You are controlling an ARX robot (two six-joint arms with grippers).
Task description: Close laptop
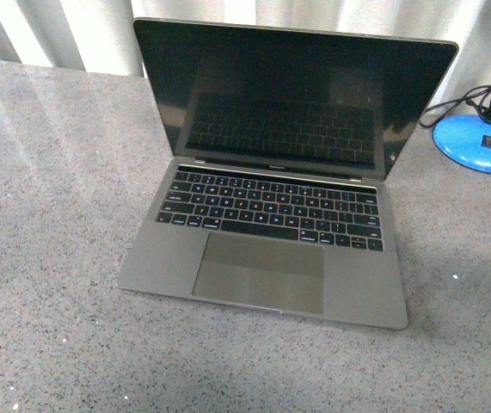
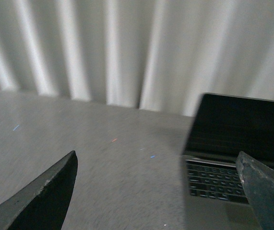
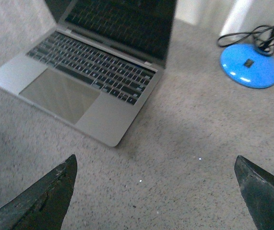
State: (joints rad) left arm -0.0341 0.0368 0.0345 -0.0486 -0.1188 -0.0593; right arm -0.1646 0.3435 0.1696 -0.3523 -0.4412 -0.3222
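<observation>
Since neither arm shows in front view, both sit clear of the laptop [image 1: 266,224]. It lies mid-table [image 1: 47,215], lid up, screen dark. Left gripper [image 2: 156,201] spread wide, nothing btwn jaws. Right gripper [image 3: 153,196] same, over bare table nr laptop's front-right corner. Blue lamp base [image 1: 477,142] off to right, clear of lid. Prob staged to push lid down.

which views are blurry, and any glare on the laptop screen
front view: sharp, the laptop screen mirrors its own keys, pale sheen on the table at left; left wrist view: blurred all over, laptop edges smeared; right wrist view: slightly soft, small white glints on the blue base
</observation>
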